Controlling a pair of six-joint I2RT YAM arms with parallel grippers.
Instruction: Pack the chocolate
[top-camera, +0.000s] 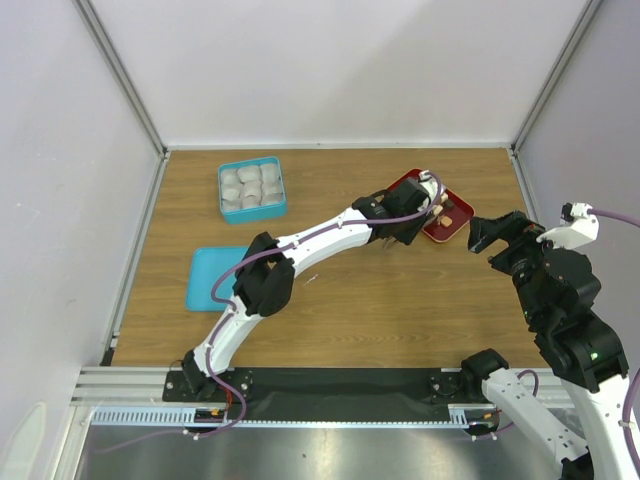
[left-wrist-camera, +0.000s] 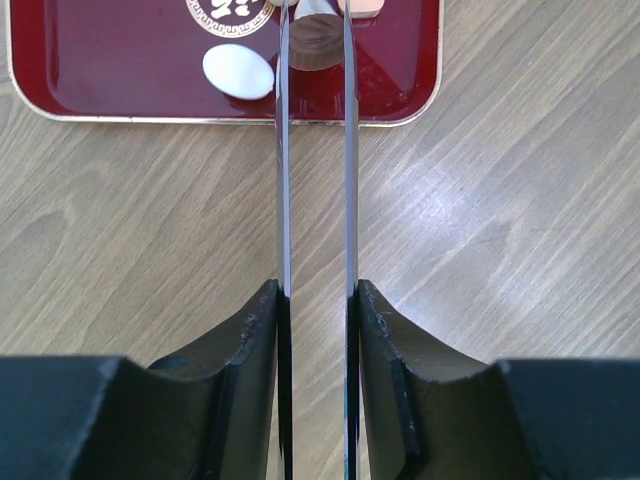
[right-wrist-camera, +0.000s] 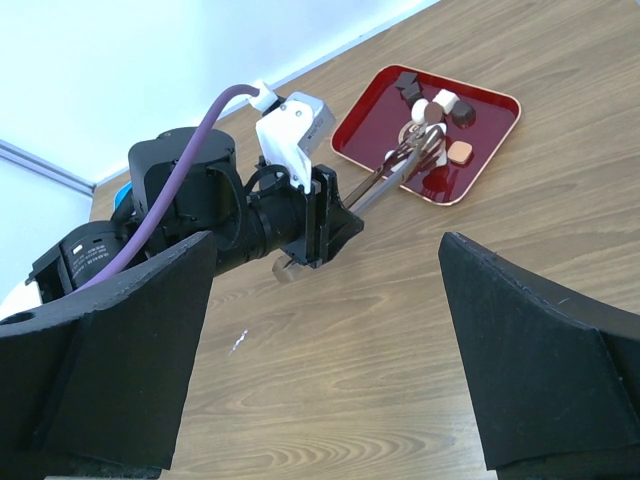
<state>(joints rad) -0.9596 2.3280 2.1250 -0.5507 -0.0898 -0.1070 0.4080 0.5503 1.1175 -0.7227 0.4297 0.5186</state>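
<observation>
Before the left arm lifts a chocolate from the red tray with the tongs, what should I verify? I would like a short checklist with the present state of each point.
1. Left gripper shut on the tongs: ok.
2. Tong blades on either side of the round brown chocolate: ok.
3. Tips really pinching it: cannot tell.
4. White chocolate apart from the blades: ok.
5. Right gripper open, apart from the red tray: ok.
6. Blue tin uncovered: ok.

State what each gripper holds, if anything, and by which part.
The left gripper holds the metal tongs by their handle end. The right gripper is open and holds nothing.
</observation>
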